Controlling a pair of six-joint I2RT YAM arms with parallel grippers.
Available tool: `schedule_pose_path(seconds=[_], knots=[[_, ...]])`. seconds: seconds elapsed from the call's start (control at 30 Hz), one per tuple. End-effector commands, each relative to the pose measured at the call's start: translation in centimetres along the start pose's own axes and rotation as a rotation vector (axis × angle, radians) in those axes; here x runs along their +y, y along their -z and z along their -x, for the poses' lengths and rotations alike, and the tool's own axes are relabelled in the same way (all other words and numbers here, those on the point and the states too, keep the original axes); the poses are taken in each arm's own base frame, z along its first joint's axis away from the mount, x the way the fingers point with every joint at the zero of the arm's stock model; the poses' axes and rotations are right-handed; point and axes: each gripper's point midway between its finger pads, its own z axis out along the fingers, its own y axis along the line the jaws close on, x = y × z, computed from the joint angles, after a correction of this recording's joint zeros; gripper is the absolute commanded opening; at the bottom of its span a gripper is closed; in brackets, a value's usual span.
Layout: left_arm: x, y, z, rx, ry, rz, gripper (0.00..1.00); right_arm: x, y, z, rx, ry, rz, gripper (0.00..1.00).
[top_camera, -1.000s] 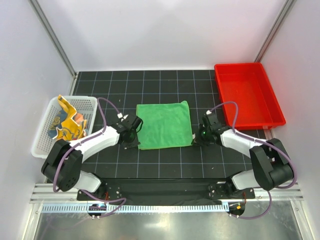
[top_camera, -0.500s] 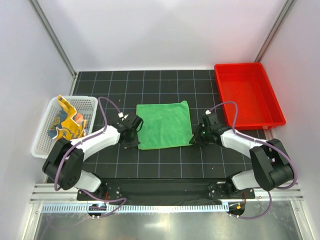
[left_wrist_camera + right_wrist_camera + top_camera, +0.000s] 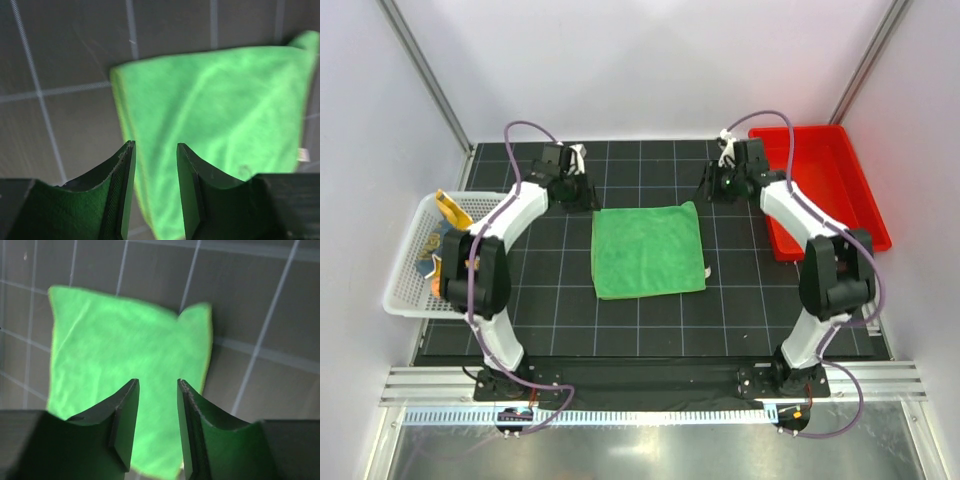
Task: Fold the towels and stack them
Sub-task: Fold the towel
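Observation:
The green towel (image 3: 648, 250) lies flat on the black gridded mat, with a small white tag at its right edge. My left gripper (image 3: 572, 192) hovers just beyond its far-left corner. It is open, and the towel (image 3: 215, 100) shows below the empty gap of this gripper (image 3: 155, 145). My right gripper (image 3: 722, 186) hovers off the far-right corner, open too (image 3: 157, 381), above the towel's (image 3: 125, 350) raised corner. A yellow-orange towel (image 3: 449, 208) sticks out of the basket, mostly hidden behind my left arm.
A white mesh basket (image 3: 400, 290) stands at the mat's left edge. A red bin (image 3: 825, 190) sits at the far right, close to my right forearm. White walls and metal posts close in the back and both sides.
Both arms have swung from the towel's near corners out to its far corners. Both grippers went from shut to open. The green towel lies in the same place.

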Motion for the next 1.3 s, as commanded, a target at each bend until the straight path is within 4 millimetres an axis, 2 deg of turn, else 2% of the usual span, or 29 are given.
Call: schedule_pose_path(seconds=[0.0,0.03,0.07,0.1,0.13,0.17,0.23,0.27,0.3,0.33,0.4,0.43,0.5,0.63,0.9,1.07,1.27], knots=[[1.7,-2.4,0.7,0.050,-0.119,-0.073,0.42,-2.4,-1.5,1.0,0.057,0.127,0.057,0.41],[2.3,-2.9,0.7,0.064,-0.142,-0.067,0.42,-2.0,-1.7,2.3,0.039,0.158,0.079,0.41],[2.6,-3.2,1.5,0.056,-0.148,-0.076,0.41,-2.7,-3.0,1.5,0.079,0.188,0.093,0.41],[3.2,-4.3,1.0,0.087,-0.146,-0.077,0.41,-2.4,-3.4,1.4,0.091,0.193,0.120,0.41],[3.5,-4.8,0.9,0.097,-0.151,-0.075,0.41,-2.1,-3.7,2.4,0.078,0.236,0.140,0.42],[3.8,-5.1,1.1,0.098,-0.167,-0.080,0.41,-2.9,-4.9,1.4,0.120,0.237,0.144,0.43],[3.8,-6.0,1.7,0.093,-0.178,-0.097,0.42,-2.7,-5.7,2.0,0.125,0.293,0.176,0.45],[3.9,-6.2,2.0,0.090,-0.193,-0.106,0.43,-3.3,-6.5,0.9,0.169,0.288,0.185,0.45],[3.6,-6.7,2.4,0.088,-0.203,-0.124,0.43,-3.3,-7.0,0.7,0.182,0.319,0.207,0.45],[3.7,-7.0,2.6,0.087,-0.212,-0.126,0.44,-2.8,-7.1,1.3,0.175,0.339,0.238,0.45],[3.8,-7.4,3.4,0.082,-0.228,-0.126,0.44,-3.6,-8.4,0.1,0.229,0.334,0.241,0.45],[4.0,-8.4,2.9,0.111,-0.226,-0.130,0.44,-3.9,-8.7,0.6,0.223,0.353,0.235,0.45],[4.0,-8.9,2.4,0.144,-0.232,-0.153,0.44,-4.5,-9.6,-0.5,0.264,0.350,0.241,0.45],[4.5,-10.4,2.2,0.171,-0.246,-0.145,0.43,-4.8,-10.7,-0.9,0.276,0.362,0.267,0.47],[4.8,-10.5,2.3,0.202,-0.309,-0.156,0.43,-5.9,-11.7,-1.3,0.282,0.358,0.280,0.47],[5.2,-10.6,1.7,0.229,-0.335,-0.159,0.43,-5.5,-11.5,-0.8,0.262,0.367,0.324,0.47],[4.7,-10.8,0.7,0.273,-0.335,-0.209,0.40,-5.1,-11.3,-0.7,0.265,0.362,0.365,0.43]])
